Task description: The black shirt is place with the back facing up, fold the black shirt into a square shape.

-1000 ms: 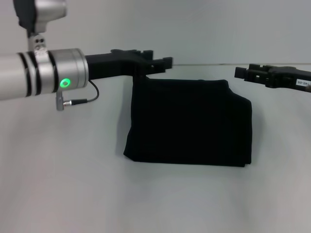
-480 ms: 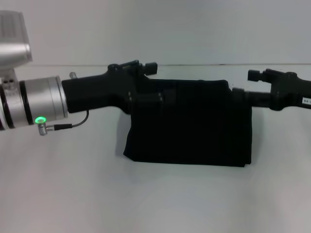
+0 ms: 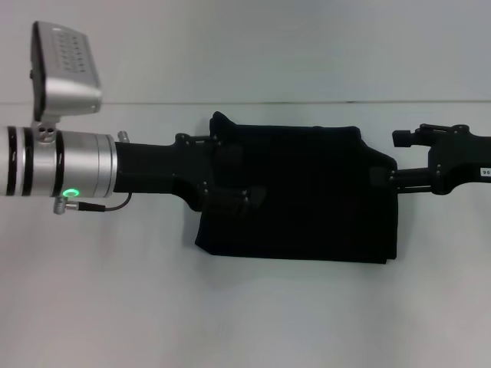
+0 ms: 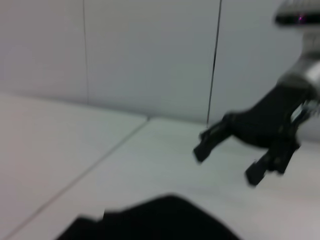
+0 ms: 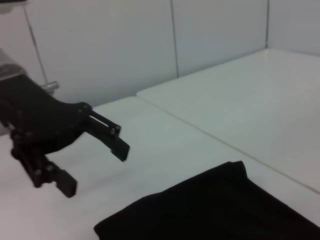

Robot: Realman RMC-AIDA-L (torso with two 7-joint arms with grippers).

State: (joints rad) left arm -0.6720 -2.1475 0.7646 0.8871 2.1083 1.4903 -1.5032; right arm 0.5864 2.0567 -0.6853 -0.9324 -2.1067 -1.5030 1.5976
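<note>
A: At frame centre in the head view?
B: The black shirt [image 3: 307,195], folded into a rough rectangle, flat on the white table [image 3: 115,307], no lettering showing.

A: Left side of the frame?
B: The left gripper [image 3: 230,180], over the shirt's left edge. The right wrist view shows its fingers [image 5: 111,137] spread wide, nothing held.

A: Right side?
B: The right gripper [image 3: 381,180], at the shirt's right edge, upper part. The left wrist view shows it [image 4: 227,160] with fingers wide apart, empty, above the table.
</note>
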